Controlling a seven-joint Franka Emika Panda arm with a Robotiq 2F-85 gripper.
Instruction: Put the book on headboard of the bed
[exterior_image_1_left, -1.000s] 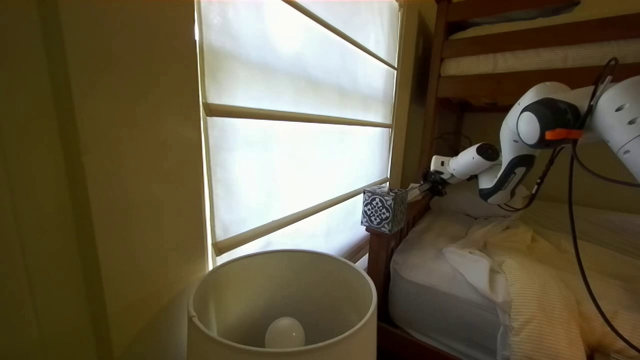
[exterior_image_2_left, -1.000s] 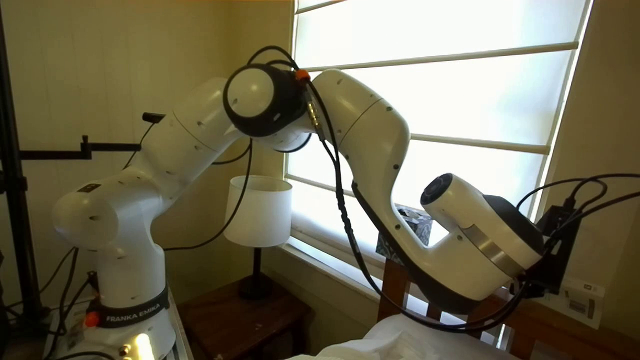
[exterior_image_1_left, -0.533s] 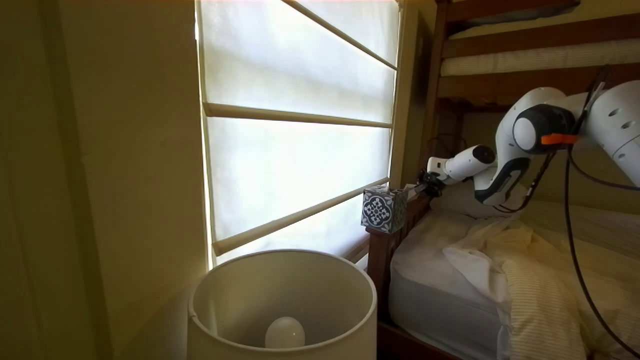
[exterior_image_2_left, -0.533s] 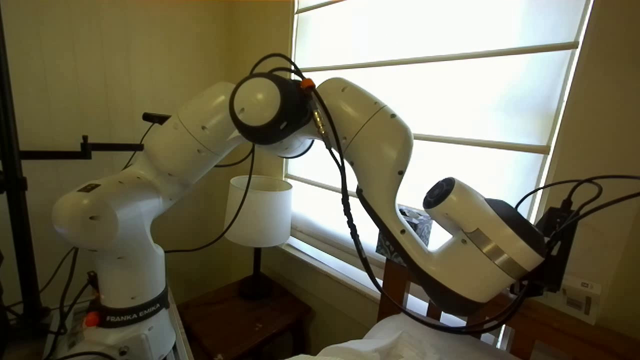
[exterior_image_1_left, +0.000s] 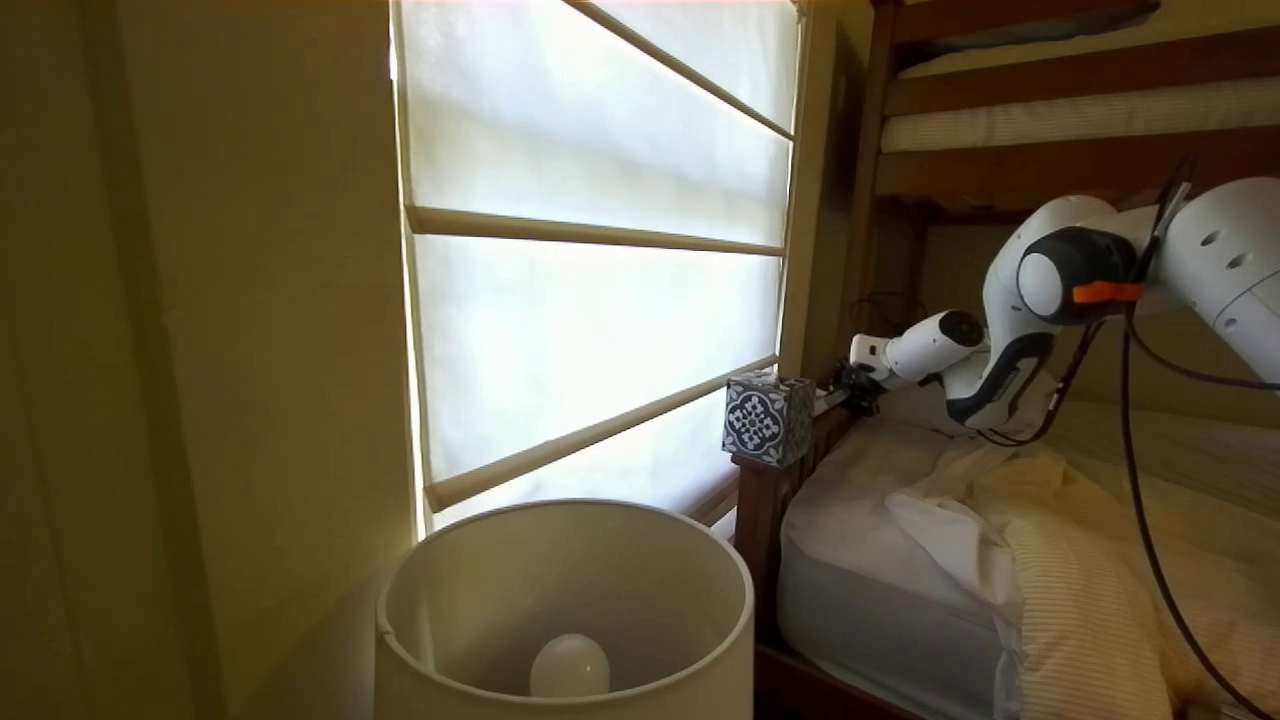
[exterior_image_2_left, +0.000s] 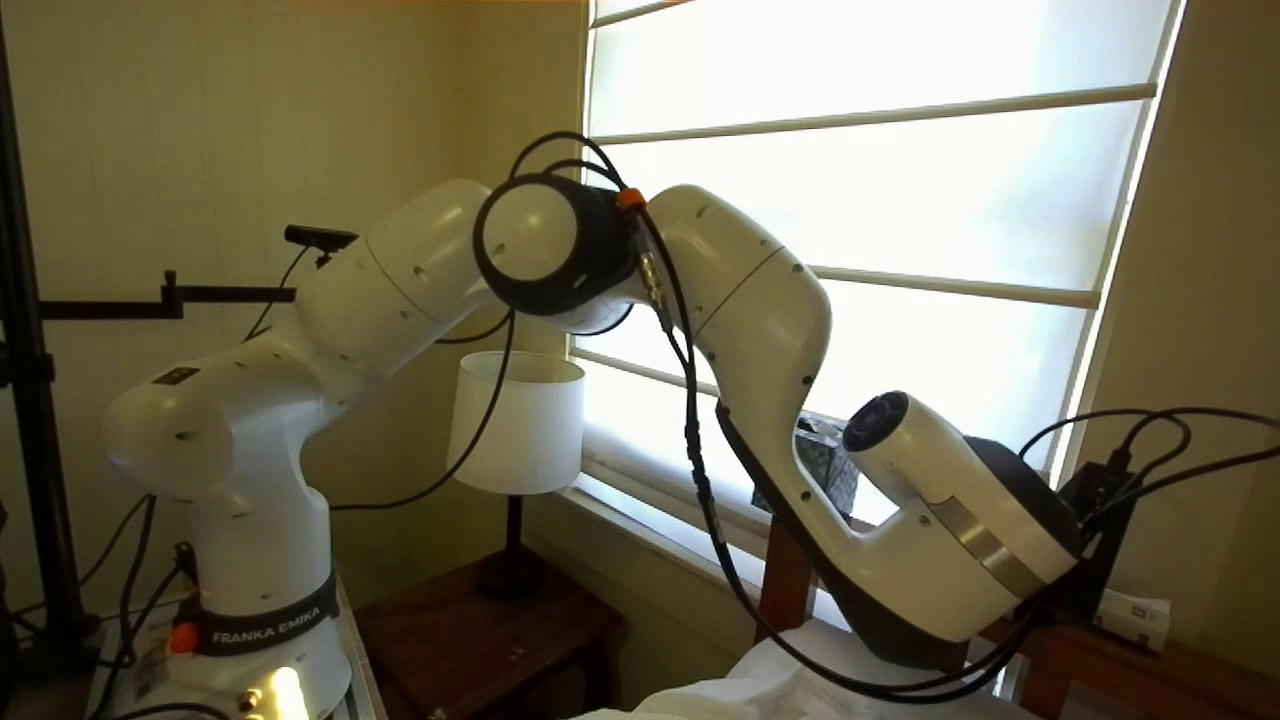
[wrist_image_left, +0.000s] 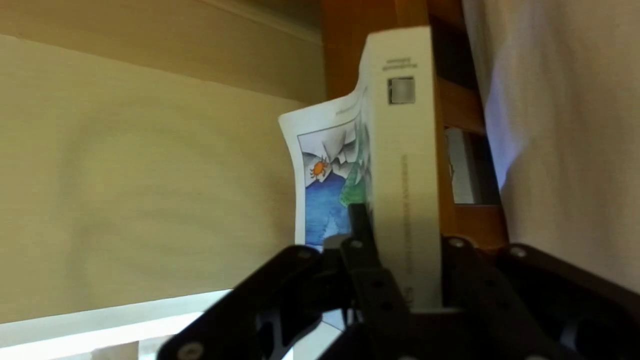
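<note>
The book shows its thick pale spine (wrist_image_left: 402, 135) in the wrist view, with a loose, curled picture cover on its left side. My gripper (wrist_image_left: 404, 227) is shut on it, one black finger on each side of the spine. The brown wooden headboard (wrist_image_left: 472, 225) lies beneath and right of the book. In the exterior views the book (exterior_image_2_left: 1135, 618) (exterior_image_1_left: 826, 400) is at the headboard's (exterior_image_2_left: 1130, 670) top edge, behind the patterned box; I cannot tell whether they touch. The bed (exterior_image_1_left: 870, 530) has rumpled cream bedding. My gripper (exterior_image_1_left: 858, 388) is small and dark there.
A blue-and-white patterned box (exterior_image_1_left: 768, 418) stands on the headboard's near post, also visible behind the arm (exterior_image_2_left: 825, 465). A white lampshade (exterior_image_1_left: 565, 600) stands before the bed. The window blind (exterior_image_2_left: 950, 200) is behind the headboard. A cable (exterior_image_2_left: 700, 490) hangs from the arm.
The arm has moved down. The book has come lower toward the headboard top and tilted, so its face looks narrower. The gripper stays on the book; box and lamp have not moved.
</note>
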